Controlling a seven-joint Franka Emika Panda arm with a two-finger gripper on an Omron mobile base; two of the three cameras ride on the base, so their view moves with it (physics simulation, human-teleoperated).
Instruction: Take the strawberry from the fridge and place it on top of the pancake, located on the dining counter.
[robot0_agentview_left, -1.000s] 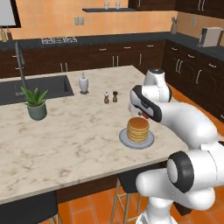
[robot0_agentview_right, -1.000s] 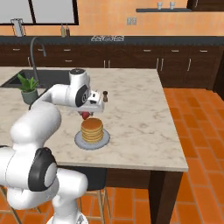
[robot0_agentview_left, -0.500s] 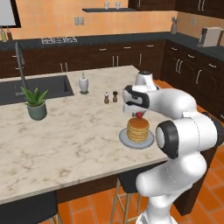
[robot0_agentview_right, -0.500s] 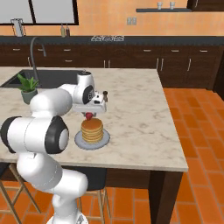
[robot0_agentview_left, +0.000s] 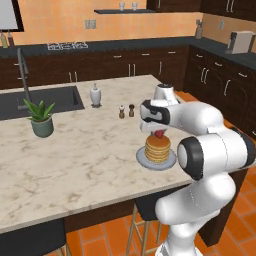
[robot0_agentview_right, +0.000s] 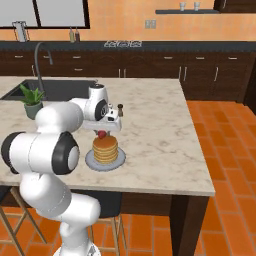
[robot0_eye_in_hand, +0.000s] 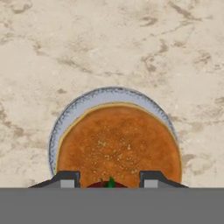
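Observation:
On the beige marble dining counter (robot0_agentview_left: 85, 155) (robot0_agentview_right: 160, 140) (robot0_eye_in_hand: 109, 48) stands a stack of golden-brown pancake (robot0_agentview_left: 157, 148) (robot0_agentview_right: 105, 149) (robot0_eye_in_hand: 118, 146) on a round grey plate (robot0_agentview_left: 143, 160) (robot0_agentview_right: 89, 161) (robot0_eye_in_hand: 61, 127). My gripper (robot0_agentview_left: 158, 133) (robot0_agentview_right: 102, 133) (robot0_eye_in_hand: 109, 180) hangs just above the stack, shut on the small red strawberry (robot0_agentview_left: 158, 134) (robot0_agentview_right: 101, 134) (robot0_eye_in_hand: 109, 184). In the hand view the berry's red top and green leaf peek out between the two fingertips (robot0_eye_in_hand: 66, 178), over the near edge of the top pancake. The fridge is out of view.
Salt and pepper shakers (robot0_agentview_left: 126, 111) (robot0_agentview_right: 120, 110) stand just behind the plate. A white bottle (robot0_agentview_left: 95, 94) and a potted plant (robot0_agentview_left: 41, 118) (robot0_agentview_right: 32, 100) sit further left by the sink (robot0_agentview_left: 35, 100). Stools stand under the counter's near edge; orange tile floor lies to the right.
The arm has lowered the gripper with the strawberry a little towards the pancake stack. The plate and pancakes have not moved.

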